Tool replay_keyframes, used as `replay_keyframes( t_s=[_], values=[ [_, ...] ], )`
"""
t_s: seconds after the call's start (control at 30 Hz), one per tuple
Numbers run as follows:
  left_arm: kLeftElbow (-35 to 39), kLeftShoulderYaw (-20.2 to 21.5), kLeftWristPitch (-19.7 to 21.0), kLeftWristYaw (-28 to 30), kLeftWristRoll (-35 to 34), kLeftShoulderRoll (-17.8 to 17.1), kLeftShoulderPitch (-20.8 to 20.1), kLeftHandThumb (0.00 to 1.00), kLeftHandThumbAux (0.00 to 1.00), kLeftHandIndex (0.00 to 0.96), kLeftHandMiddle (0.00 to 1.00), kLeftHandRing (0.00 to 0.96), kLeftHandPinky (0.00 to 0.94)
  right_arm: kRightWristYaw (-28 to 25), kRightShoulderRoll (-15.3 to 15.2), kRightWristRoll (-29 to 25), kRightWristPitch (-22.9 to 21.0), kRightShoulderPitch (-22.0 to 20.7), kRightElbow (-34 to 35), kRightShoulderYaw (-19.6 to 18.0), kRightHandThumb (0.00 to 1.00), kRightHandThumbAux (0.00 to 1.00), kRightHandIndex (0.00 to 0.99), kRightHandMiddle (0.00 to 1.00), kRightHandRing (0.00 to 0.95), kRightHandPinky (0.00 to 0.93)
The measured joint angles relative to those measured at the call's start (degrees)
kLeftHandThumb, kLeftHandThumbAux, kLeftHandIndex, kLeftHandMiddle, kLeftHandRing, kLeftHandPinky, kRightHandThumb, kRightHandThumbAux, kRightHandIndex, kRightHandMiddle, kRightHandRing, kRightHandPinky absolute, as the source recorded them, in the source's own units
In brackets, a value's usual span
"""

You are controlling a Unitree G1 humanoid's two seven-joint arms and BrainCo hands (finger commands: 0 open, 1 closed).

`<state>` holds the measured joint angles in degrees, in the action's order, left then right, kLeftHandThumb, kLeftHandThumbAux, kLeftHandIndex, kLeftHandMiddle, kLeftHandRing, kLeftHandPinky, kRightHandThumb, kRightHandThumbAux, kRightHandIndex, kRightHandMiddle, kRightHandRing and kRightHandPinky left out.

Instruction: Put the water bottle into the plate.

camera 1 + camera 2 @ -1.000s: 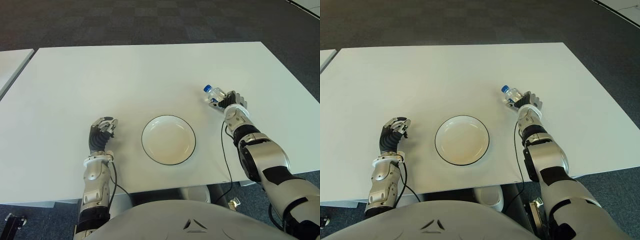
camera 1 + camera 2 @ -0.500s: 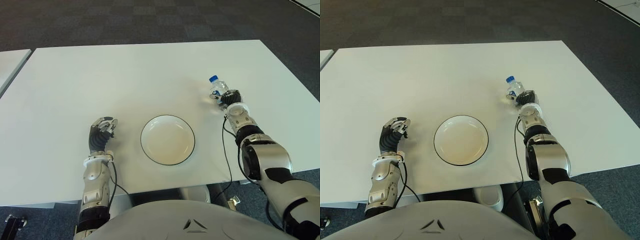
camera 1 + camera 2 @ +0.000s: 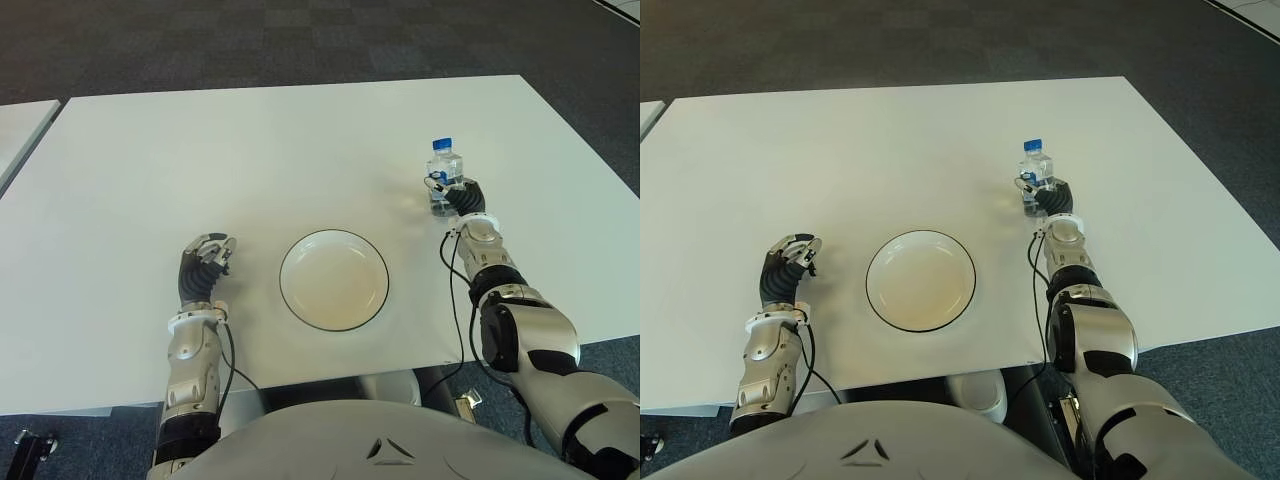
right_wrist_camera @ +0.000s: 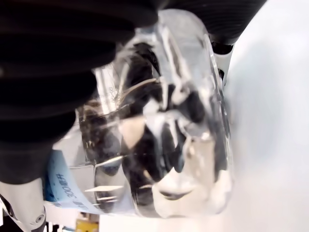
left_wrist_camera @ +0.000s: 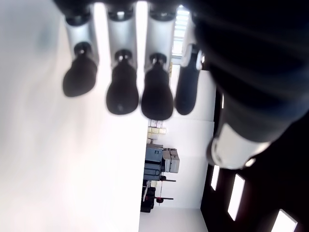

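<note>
My right hand point(image 3: 462, 198) grips the water bottle point(image 3: 443, 176), now tipped upright from its earlier slant, upper right of frame; ready to carry to the plate point(image 3: 334, 281). Left hand point(image 3: 203, 268) curled, idle.

A clear water bottle point(image 3: 443, 176) with a blue cap is being held upright, gripped around its lower body. A round white plate point(image 3: 334, 280) with a dark rim is lying empty on the white surface point(image 3: 250, 160), well apart from the bottle.
</note>
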<state>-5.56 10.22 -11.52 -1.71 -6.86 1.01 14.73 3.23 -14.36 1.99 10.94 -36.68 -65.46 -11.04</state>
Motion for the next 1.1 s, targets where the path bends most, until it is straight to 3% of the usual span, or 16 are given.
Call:
replay_keyframes(
  t_s=[0.23, 0.53, 0.77, 1.1],
  values=[
    [0.03, 0.05, 0.01, 0.00, -0.09, -0.06, 0.06, 0.702, 0.721, 0.435, 0.751, 0.750, 0.758, -4.23, 1.51, -1.66, 3.17, 3.81, 5.49, -0.11, 0.704, 0.726, 0.438, 0.890, 0.890, 0.895],
    [0.03, 0.01, 0.01, 0.00, 0.14, -0.13, 0.02, 0.702, 0.721, 0.435, 0.765, 0.756, 0.755, -8.11, 4.38, -3.86, 4.17, 12.19, 25.30, 1.02, 0.706, 0.724, 0.439, 0.899, 0.900, 0.911],
    [0.04, -0.11, -0.01, -0.03, 0.36, -0.09, -0.04, 0.701, 0.722, 0.435, 0.767, 0.757, 0.761, -11.47, 5.13, -4.56, 5.27, 16.09, 36.89, 2.93, 0.707, 0.722, 0.440, 0.904, 0.902, 0.907],
    [0.01, -0.11, -0.03, -0.03, 0.66, 0.04, 0.02, 0.701, 0.721, 0.435, 0.764, 0.758, 0.762, -15.32, 5.28, -4.33, 12.77, 18.16, 41.55, 6.06, 0.707, 0.720, 0.439, 0.914, 0.909, 0.896]
  ],
)
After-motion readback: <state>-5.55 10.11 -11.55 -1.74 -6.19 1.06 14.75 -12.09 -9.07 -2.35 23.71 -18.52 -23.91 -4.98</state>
